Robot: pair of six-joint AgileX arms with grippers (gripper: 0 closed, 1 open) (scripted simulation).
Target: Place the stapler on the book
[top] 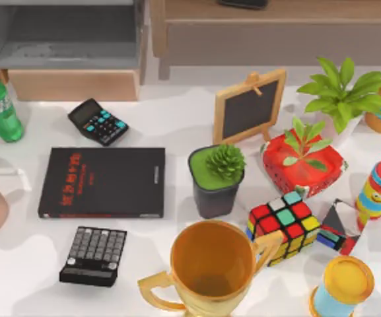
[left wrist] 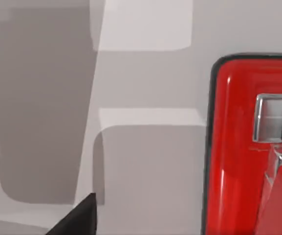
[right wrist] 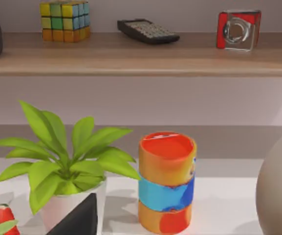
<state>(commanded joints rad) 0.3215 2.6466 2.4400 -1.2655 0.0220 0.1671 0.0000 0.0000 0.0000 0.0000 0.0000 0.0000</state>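
On white table [top: 177, 125]: book [top: 102, 181]; perhaps stapler [left wrist: 250, 147].

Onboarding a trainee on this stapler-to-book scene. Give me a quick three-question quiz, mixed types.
1. True or false: the stapler already rests on the book.
2. Which stands just right of the book in the top view? A) dark pot with a succulent B) green bottle C) gold trophy
3. How many calculators lie on the table?
Key: 1 false, no stapler on its cover; 2 A; 3 two.
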